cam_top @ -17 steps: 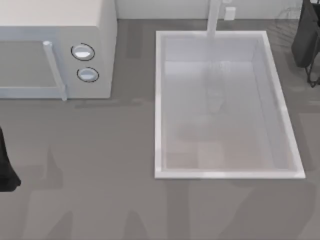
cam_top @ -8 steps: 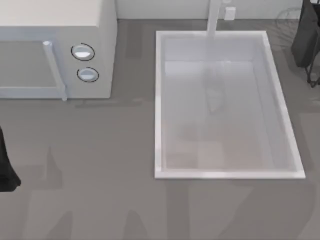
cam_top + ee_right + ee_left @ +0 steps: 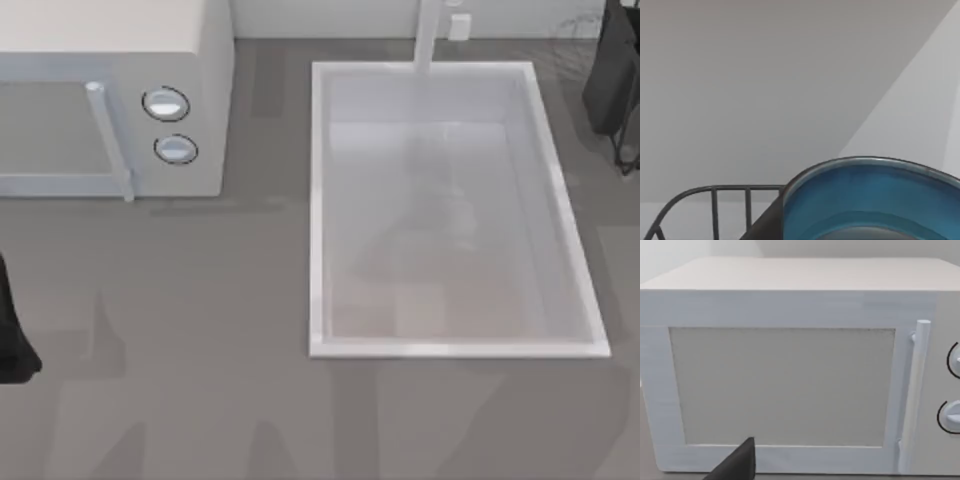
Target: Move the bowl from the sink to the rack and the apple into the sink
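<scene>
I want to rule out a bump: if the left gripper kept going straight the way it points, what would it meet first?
Most likely the microwave door: the left wrist view faces it squarely, with a dark fingertip of the left gripper in front. How far off it is cannot be judged.

Rendered kitchen: microwave point(image 3: 110, 100), sink point(image 3: 318, 200), dish rack point(image 3: 715, 200).

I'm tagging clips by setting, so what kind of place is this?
Most likely a rendered kitchen counter: a white microwave with two round knobs sits beside a large white sink with a tap post, and a wire dish rack shows behind a blue bowl.
</scene>
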Controlling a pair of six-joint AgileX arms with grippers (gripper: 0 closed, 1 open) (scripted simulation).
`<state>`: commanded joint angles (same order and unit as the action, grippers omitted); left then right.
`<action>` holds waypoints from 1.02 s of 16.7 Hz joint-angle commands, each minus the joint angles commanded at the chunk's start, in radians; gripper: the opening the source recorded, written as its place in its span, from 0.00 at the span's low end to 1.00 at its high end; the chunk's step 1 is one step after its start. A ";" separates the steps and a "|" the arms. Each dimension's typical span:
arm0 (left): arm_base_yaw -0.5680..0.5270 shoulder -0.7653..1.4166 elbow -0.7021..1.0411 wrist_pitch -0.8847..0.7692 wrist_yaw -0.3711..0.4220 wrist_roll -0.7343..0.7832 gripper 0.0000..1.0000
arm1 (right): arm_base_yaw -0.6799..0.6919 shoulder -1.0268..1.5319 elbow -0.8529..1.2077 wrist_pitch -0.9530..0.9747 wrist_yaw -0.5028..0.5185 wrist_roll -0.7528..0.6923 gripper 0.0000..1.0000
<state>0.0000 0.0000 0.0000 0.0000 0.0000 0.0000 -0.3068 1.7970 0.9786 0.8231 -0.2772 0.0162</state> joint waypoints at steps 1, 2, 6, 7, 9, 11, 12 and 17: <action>0.000 0.000 0.000 0.000 0.000 0.000 1.00 | 0.000 0.000 0.000 0.000 0.000 0.000 1.00; 0.000 0.000 0.000 0.000 0.000 0.000 1.00 | 0.000 0.000 0.000 0.000 0.000 0.000 1.00; 0.000 0.000 0.000 0.000 0.000 0.000 1.00 | 0.000 0.000 0.000 0.000 0.000 0.000 1.00; 0.000 0.000 0.000 0.000 0.000 0.000 1.00 | -0.002 0.000 0.000 0.000 0.000 0.000 1.00; 0.000 0.000 0.000 0.000 0.000 0.000 1.00 | -0.001 -0.010 -0.005 -0.006 0.002 0.000 1.00; 0.000 0.000 0.000 0.000 0.000 0.000 1.00 | 0.005 -0.062 -0.034 -0.036 0.010 0.002 1.00; 0.000 0.000 0.000 0.000 0.000 0.000 1.00 | 0.010 -0.104 -0.057 -0.059 0.017 0.004 1.00; 0.000 0.000 0.000 0.000 0.000 0.000 1.00 | 0.047 -0.443 -0.239 -0.235 0.077 0.012 1.00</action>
<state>0.0000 0.0000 0.0000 0.0000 0.0000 0.0000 -0.2593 1.3544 0.7393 0.5878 -0.1998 0.0282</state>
